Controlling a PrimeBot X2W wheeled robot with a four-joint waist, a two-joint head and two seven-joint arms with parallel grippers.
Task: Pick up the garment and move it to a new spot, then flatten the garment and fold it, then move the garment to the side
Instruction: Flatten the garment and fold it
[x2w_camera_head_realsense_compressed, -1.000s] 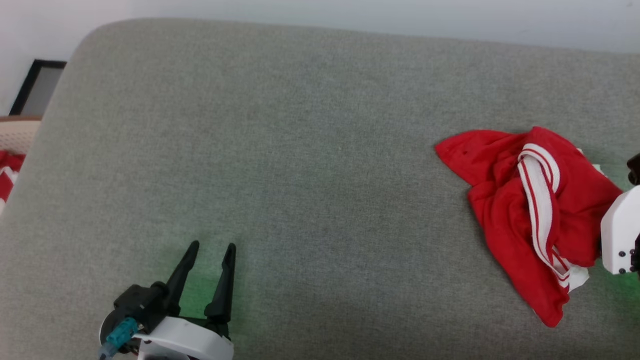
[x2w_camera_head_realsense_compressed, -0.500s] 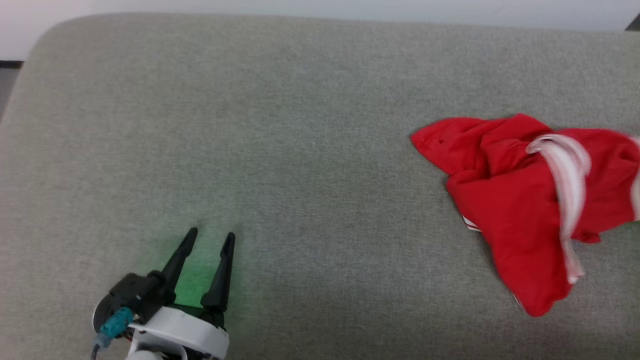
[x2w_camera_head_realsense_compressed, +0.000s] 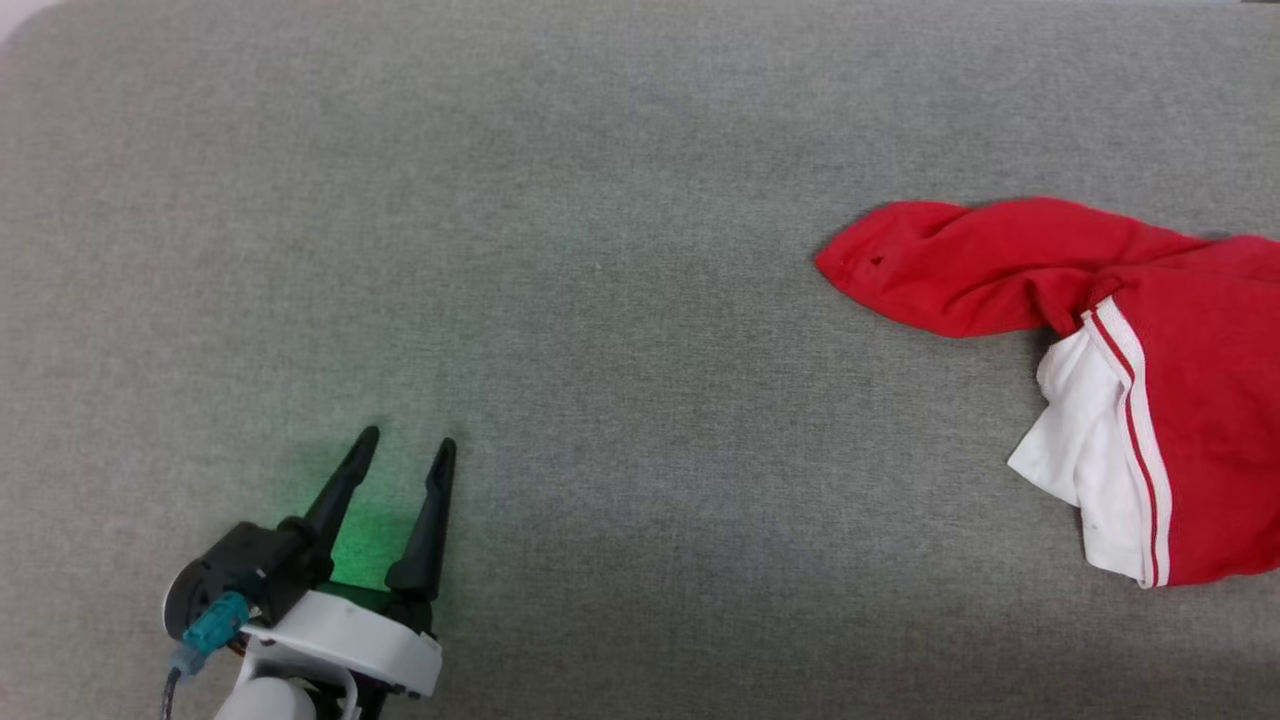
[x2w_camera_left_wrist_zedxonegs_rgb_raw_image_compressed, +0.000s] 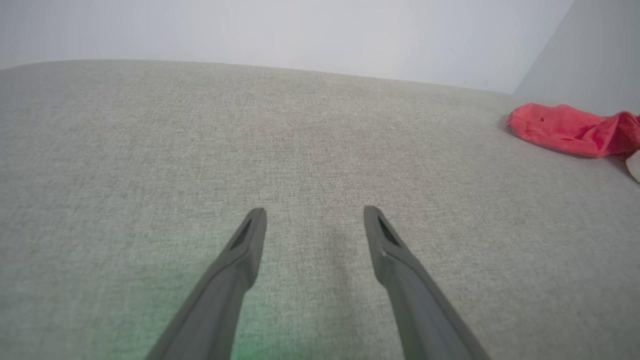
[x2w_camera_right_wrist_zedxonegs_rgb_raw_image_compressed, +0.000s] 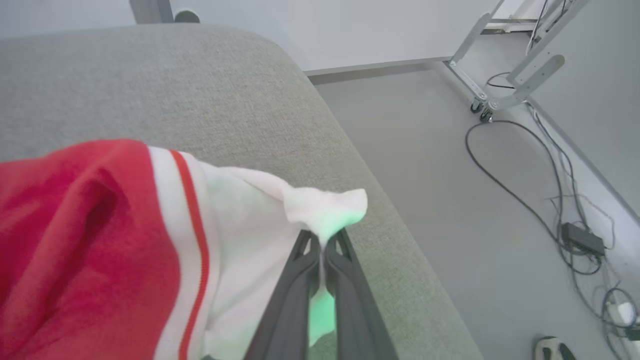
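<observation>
Two jobs fall to the right gripper (x2w_camera_right_wrist_zedxonegs_rgb_raw_image_compressed: 324, 241) at once: holding its pinch and carrying the cloth. Its jaws are pressed nearly together on a corner of the garment (x2w_camera_head_realsense_compressed: 1190, 400), on the white inner fabric, with a small tuft poking past the tips in the right wrist view. That looks like a thin bite, so the lift should be slow and steady, high enough that the red body clears the grey cushion (x2w_camera_head_realsense_compressed: 600, 250) rather than dragging and bunching. A jerk could well slip the corner out.

The garment lies at the cushion's right side in the head view, partly cut off by the frame edge, with a red lobe reaching toward the middle. The left gripper (x2w_camera_head_realsense_compressed: 408, 438) sits at the near left, jaws spread wide and empty, well apart from the cloth.

Room is lopsided. Just beside the pinch, the cushion's rounded edge drops to the floor (x2w_camera_right_wrist_zedxonegs_rgb_raw_image_compressed: 440, 165), where cables (x2w_camera_right_wrist_zedxonegs_rgb_raw_image_compressed: 520, 192) and a wheeled frame (x2w_camera_right_wrist_zedxonegs_rgb_raw_image_compressed: 505, 80) lie, so drifting that way risks the cloth sliding off. Toward the centre and left, the upholstery runs broad and open. That looks like the best spot to set down and flatten, and it is probably within the left gripper's reach for a second hold.
</observation>
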